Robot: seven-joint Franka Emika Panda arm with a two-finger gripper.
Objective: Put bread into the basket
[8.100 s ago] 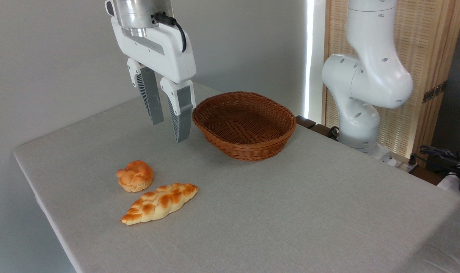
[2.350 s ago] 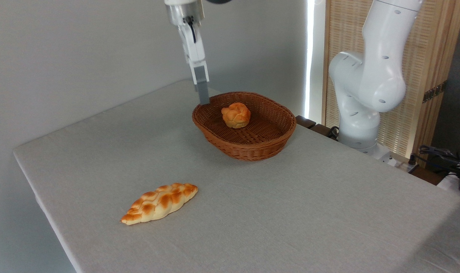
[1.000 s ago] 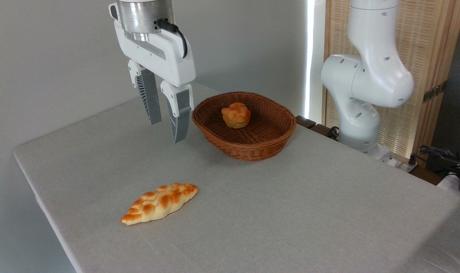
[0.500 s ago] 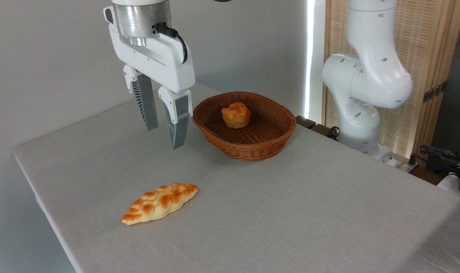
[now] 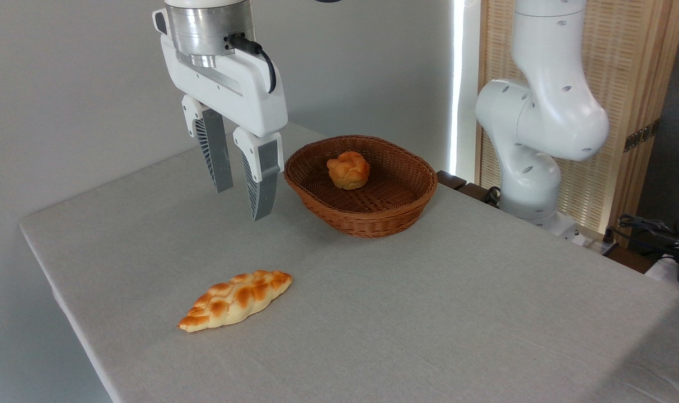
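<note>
The bread [image 5: 348, 170], a small round golden-orange bun with a knotted top, lies inside the basket [image 5: 373, 221] toward its far left side. The oval brown wicker basket stands at the back middle of the table. My gripper [image 5: 239, 204] hangs above the table just left of the basket, fingers pointing down. It is open and holds nothing, a clear gap showing between the two grey fingers [image 5: 262, 179].
A long braided pointed loaf [image 5: 235, 299] lies on the grey tablecloth near the front left edge. The arm's white base [image 5: 532, 140] rises behind the table at the right. A wooden slatted screen [image 5: 624, 84] stands behind it, and cables [image 5: 652, 229] lie at far right.
Since 8.1 s ago the bun went from the table beside the loaf into the basket. The gripper swung from over the basket rim to its left; in the last half second it barely moved.
</note>
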